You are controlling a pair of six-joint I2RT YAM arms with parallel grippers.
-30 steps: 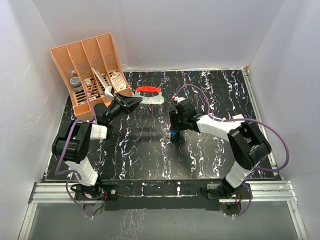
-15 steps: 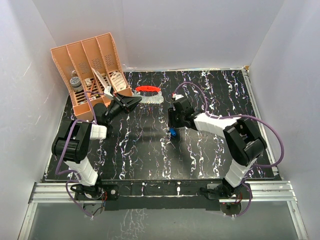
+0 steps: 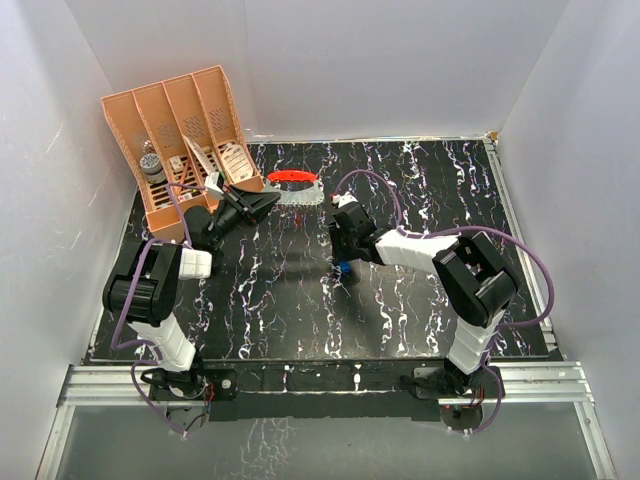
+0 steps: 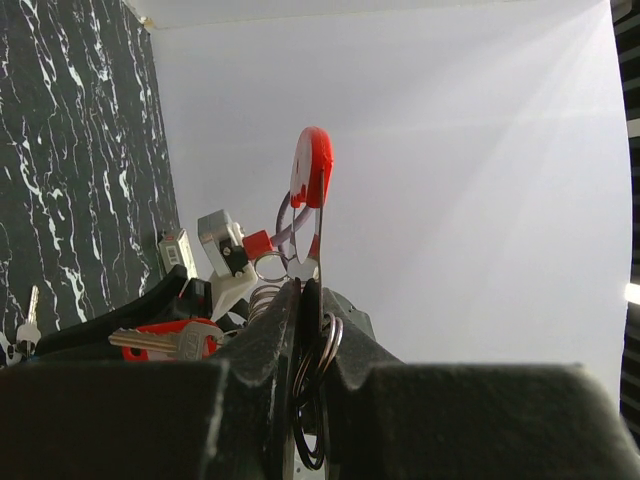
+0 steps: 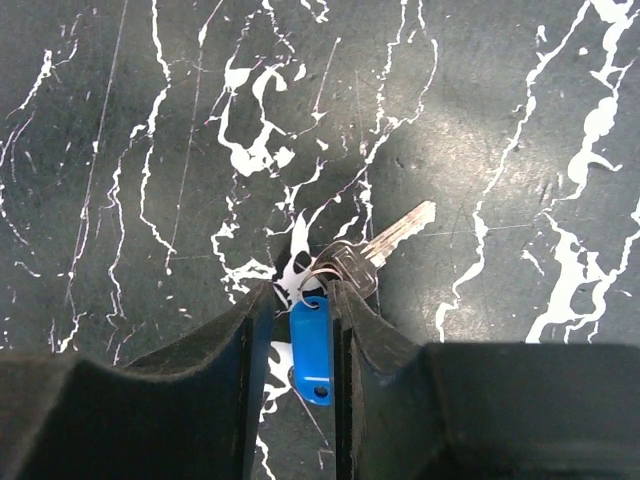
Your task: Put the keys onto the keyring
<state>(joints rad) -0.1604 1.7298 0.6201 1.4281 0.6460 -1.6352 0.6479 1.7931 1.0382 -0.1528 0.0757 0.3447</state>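
Note:
The keyring, a red oval loop with a flat whitish tag, is held at the back of the table by my left gripper. The left wrist view shows that gripper shut on the tag and its wire rings, with the red loop sticking up beyond the jaws. A red-headed key shows just left of them. The blue-headed key lies on the table, its silvery blade pointing away. My right gripper straddles the blue head, with a thin gap left on one side.
An orange slotted organiser holding small items stands at the back left, close behind the left arm. White walls enclose the black marbled table on three sides. The right arm's purple cable loops above its wrist.
My right gripper has shifted slightly left and lowered over the blue-headed key, and its jaws have narrowed round the blue head. The left gripper and keyring have barely moved.

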